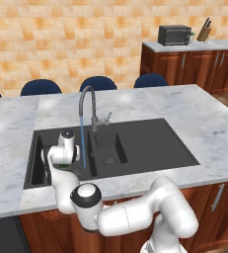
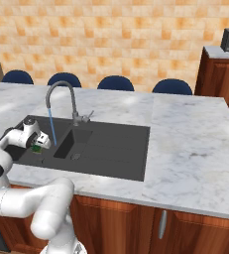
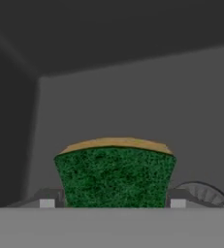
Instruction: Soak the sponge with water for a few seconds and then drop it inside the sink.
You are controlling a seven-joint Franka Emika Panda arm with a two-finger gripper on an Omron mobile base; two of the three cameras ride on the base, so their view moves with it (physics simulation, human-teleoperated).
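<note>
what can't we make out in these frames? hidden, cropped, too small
- Hand jaws: fingertips cut off at the bottom of the hand view; too small in both base views, so a grip on the sponge is unclear.
- Sponge bottom: cut off in the hand view; a green speck in the right base view.
- Left sink basin floor: the arm covers it in the left base view.
- Water landing point: too thin to tell.

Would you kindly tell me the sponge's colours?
Dark green scouring face, yellow body behind; hand view shows the sponge best.

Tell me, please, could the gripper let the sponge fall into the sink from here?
Probably yes: the gripper holds the sponge over the sink, beside the water, and nothing appears to lie between sponge and basin floor.
</note>
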